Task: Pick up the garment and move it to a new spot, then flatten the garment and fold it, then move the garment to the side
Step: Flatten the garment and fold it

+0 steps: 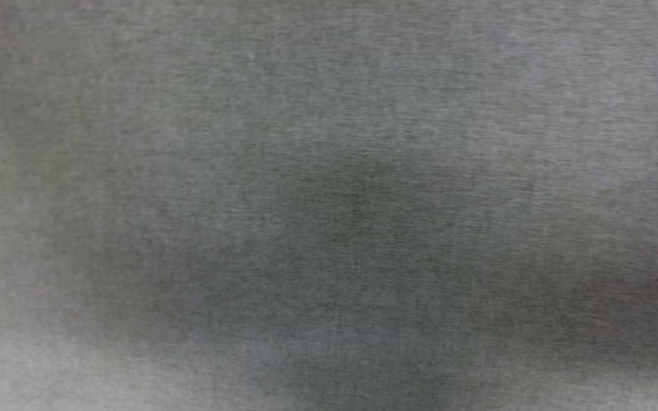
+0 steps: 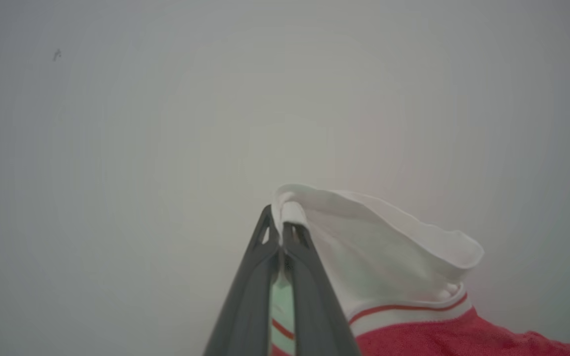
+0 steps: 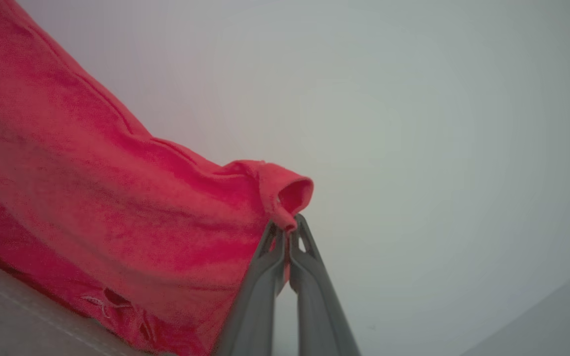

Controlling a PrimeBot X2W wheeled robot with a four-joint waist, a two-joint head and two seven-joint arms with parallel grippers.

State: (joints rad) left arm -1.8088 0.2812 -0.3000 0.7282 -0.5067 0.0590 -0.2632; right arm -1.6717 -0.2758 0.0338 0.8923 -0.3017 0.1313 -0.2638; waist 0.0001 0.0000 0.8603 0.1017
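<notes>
Left gripper (image 2: 281, 231) jaws pressed together, pinching the white sleeve edge of the shirt (image 2: 403, 257), with the cloth off to its right. Right gripper (image 3: 287, 225) pinches a red hem corner, cloth to its left. The shirt hangs between both arms, its long axis likely gripper to gripper.

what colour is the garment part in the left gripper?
White, the sleeve of the garment, pinched by the left gripper. Clearest in the left wrist view.
</notes>
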